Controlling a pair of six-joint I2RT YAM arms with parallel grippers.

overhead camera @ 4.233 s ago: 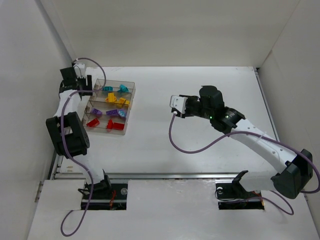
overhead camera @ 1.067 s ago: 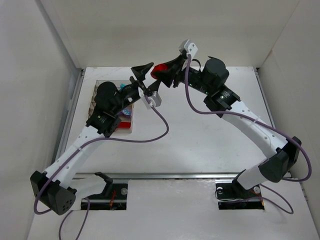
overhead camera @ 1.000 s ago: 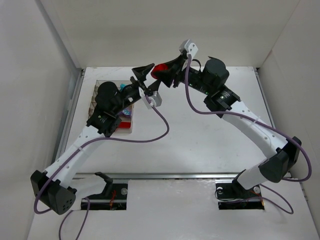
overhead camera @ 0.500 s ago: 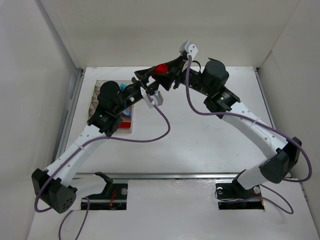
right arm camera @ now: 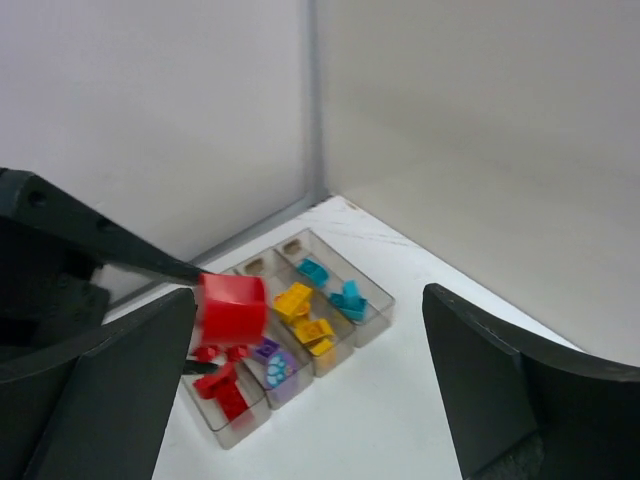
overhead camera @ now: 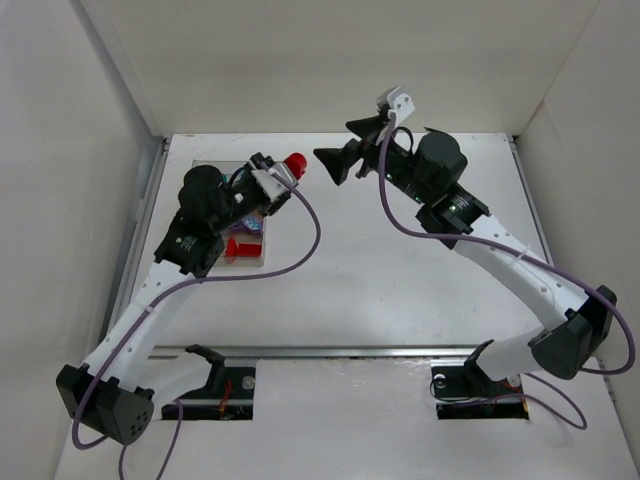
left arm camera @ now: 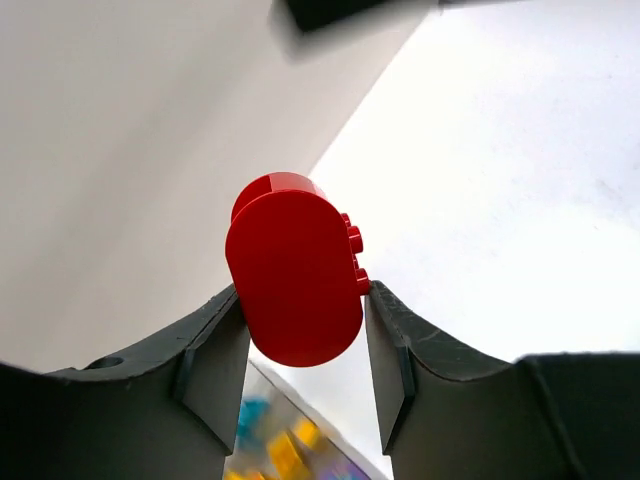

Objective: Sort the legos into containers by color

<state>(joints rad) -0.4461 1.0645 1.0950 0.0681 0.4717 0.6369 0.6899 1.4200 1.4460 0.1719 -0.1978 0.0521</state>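
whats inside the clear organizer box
The clear smoky plastic organizer box holds teal bricks, yellow bricks, purple bricks and red bricks, one colour per compartment. The raised rounded red brick covers part of the purple and red compartments.

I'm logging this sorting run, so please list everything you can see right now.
held brick: one, red, in the air near the box
organizer box: one, smoky clear, four compartments, table's left side
teal bricks: two, teal, end compartment
yellow bricks: about three, yellow, second compartment
purple bricks: about two, purple, third compartment
red bricks: several, red, other end compartment
table: one, white, under everything
left gripper: one, black, jaws shut on held brick
right gripper: one, black, jaws open, empty, facing the held brick
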